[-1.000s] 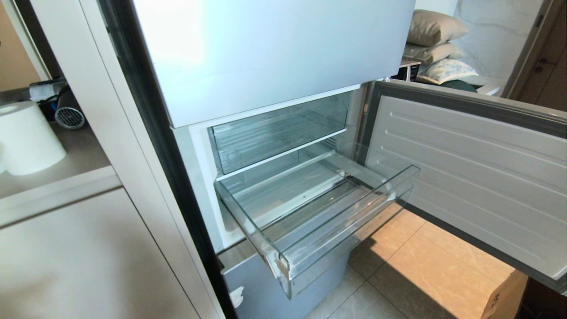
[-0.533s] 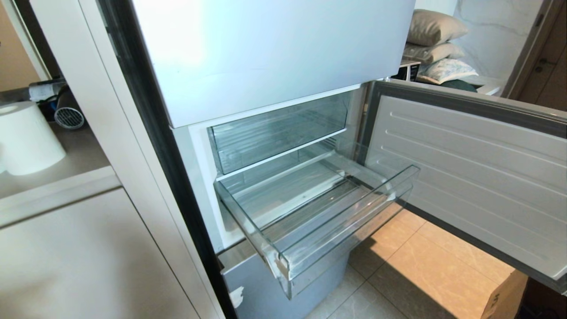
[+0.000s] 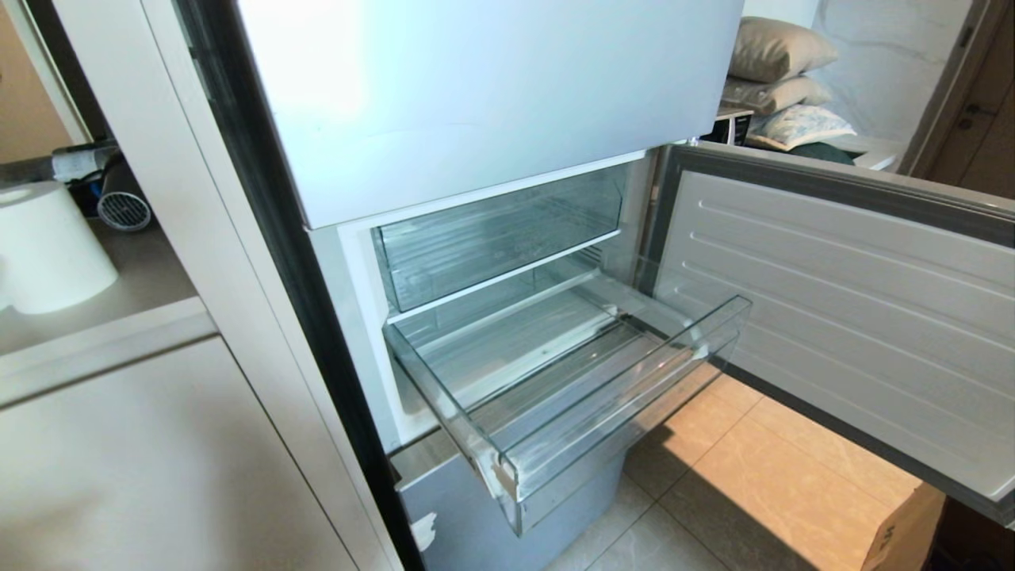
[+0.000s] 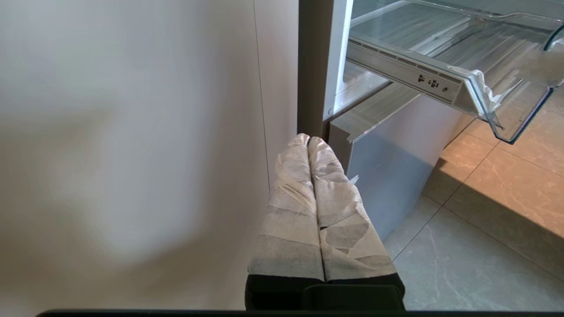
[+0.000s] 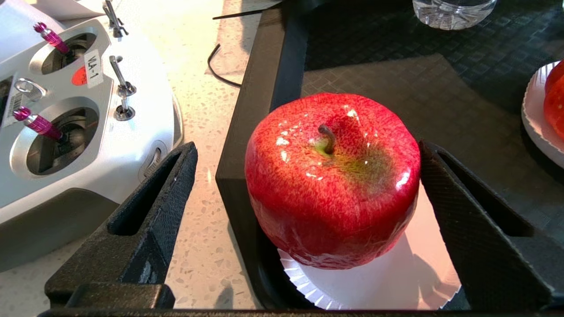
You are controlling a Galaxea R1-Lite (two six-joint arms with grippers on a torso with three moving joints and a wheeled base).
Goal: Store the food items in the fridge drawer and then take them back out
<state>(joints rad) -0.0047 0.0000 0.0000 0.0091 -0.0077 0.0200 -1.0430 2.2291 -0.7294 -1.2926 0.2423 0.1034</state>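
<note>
The right gripper [image 5: 308, 220] stands wide open around the red apple [image 5: 331, 178], one finger on each side, gripping nothing yet. The apple sits stem-up on a white paper plate [image 5: 379, 281] in a black tray [image 5: 264, 88]. A second red fruit [image 5: 555, 97] lies on another plate at the tray's far edge, and a white remote controller [image 5: 79, 110] rests on the counter beside the tray. The left gripper [image 4: 310, 145], its taped fingers pressed together, hangs low by the cabinet near the fridge. The clear fridge drawer [image 3: 603, 412] is pulled out, nothing in it.

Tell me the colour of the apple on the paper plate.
Shiny red with a greenish-yellow patch around the stem; the apple shows best in the right wrist view.
</note>
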